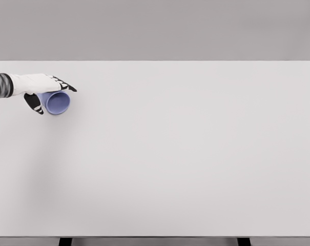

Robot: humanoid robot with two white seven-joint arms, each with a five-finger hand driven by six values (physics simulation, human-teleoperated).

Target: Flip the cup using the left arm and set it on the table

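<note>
A blue cup (pixel 58 102) lies on its side at the far left of the white table (pixel 185 154), its open mouth turned toward the camera and to the right. My left hand (pixel 51 95) reaches in from the left edge and is open around the cup: the fingers (pixel 65 85) lie over its top and the thumb (pixel 34 103) sits below its left side. The cup's closed end is hidden behind the hand. The right arm does not show in the head view.
The table's far edge runs along the top, its front edge along the bottom with two dark legs (pixel 65 241) below. A plain grey wall stands behind.
</note>
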